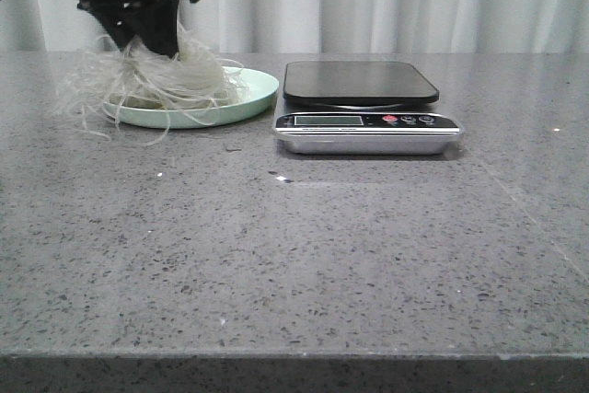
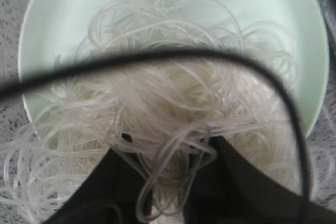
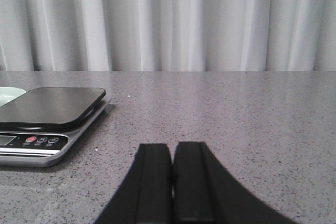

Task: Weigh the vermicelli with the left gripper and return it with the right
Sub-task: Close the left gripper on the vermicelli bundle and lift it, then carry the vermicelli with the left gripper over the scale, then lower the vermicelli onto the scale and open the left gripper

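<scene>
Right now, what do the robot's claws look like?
Both are black. The left gripper has a wide, flat, angular top and dark fingers, and a thin black cable loops in front of its wrist camera. The right gripper has two flat, matte black fingers with squared tips. No markings show.

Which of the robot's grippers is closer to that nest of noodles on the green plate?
The left. The left gripper is down in the vermicelli on the plate. The right gripper sits shut, low over bare table beyond the scale, away from the plate.
</scene>
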Controlling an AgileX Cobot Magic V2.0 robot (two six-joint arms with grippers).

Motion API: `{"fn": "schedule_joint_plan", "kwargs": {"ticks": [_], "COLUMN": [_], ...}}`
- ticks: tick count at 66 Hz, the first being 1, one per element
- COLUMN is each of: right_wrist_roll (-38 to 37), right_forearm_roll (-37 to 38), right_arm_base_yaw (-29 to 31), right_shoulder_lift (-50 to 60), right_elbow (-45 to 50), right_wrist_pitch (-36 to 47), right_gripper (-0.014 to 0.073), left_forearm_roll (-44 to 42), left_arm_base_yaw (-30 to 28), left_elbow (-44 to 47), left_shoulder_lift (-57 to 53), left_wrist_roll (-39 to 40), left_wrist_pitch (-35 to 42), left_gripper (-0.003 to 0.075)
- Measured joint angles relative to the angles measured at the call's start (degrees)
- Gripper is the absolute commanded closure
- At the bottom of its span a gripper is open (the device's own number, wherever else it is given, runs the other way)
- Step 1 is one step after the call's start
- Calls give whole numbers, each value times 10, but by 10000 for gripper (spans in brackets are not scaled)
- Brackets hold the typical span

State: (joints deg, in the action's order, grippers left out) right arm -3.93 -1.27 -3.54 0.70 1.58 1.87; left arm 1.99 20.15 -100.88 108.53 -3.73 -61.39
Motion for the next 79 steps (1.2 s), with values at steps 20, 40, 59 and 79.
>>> {"fn": "schedule_joint_plan", "kwargs": {"ticks": [20,40,59,79], "right_wrist_roll": [0,0,0,0], "right_forearm_roll": [0,0,1,1], "right_arm_base_yaw": [0,0,0,0], "right_shoulder_lift": [0,0,0,0], "right_elbow": [0,0,0,0], "right_wrist_pitch": [0,0,0,0], "right_gripper": [437,437,437,437], "left_forearm_roll": [59,72,71,67], "left_arm_base_yaw": [38,134,140,140], "left_elbow": [-194,-243,-243,-349], "left_shoulder_lift": [6,69,144,144], "left_wrist_roll": [1,1,1,1], "left_wrist_pitch": [-22,18,8,-53], "left_gripper": [594,588,204,131]}}
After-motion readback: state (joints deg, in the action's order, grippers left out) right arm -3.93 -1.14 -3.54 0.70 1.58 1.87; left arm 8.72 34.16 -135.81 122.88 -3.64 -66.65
